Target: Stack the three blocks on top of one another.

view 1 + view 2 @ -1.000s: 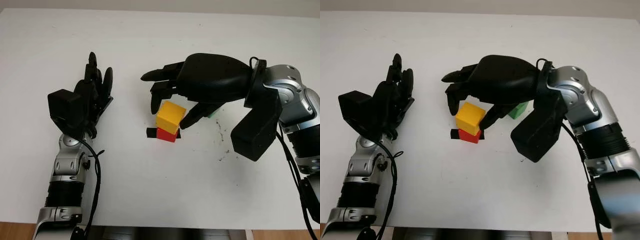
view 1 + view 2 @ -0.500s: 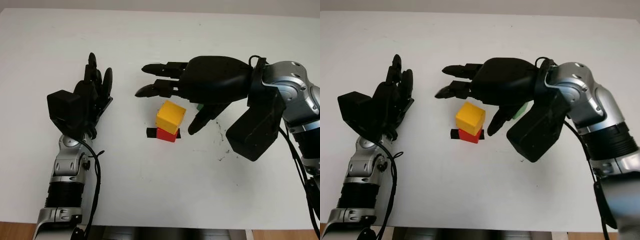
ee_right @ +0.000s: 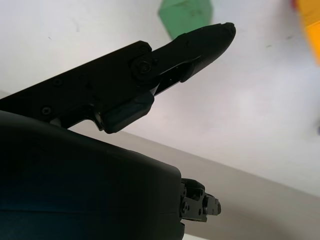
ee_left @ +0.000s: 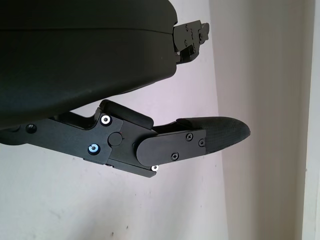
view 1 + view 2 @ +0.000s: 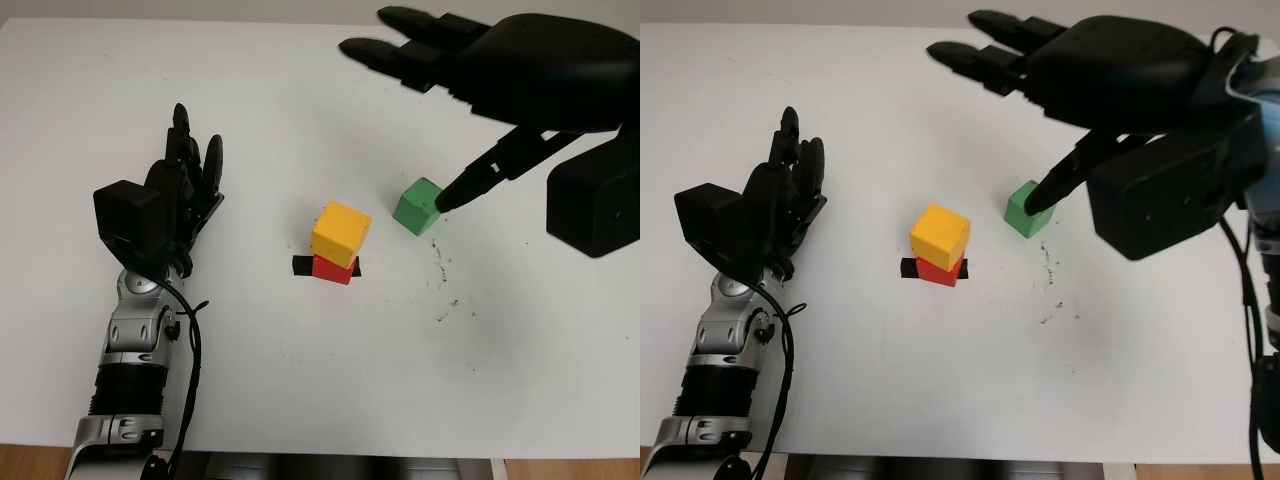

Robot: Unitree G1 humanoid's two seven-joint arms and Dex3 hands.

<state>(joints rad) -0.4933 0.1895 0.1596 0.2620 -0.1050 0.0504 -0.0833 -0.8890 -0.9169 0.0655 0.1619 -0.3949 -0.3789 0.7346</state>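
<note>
The yellow block (image 5: 340, 233) is sitting on the red block (image 5: 332, 269) near the middle of the white table (image 5: 300, 380), over a black mark (image 5: 302, 265). The green block (image 5: 417, 206) is lying apart — to their right. The right hand (image 5: 500, 75) is hovering above it, holding nothing, its thumb tip just beside the block. The left hand (image 5: 170, 205) is idling at the left, open.

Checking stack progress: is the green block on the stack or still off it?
Off. The green block sits on the table beside the yellow block, which tops the red block.
</note>
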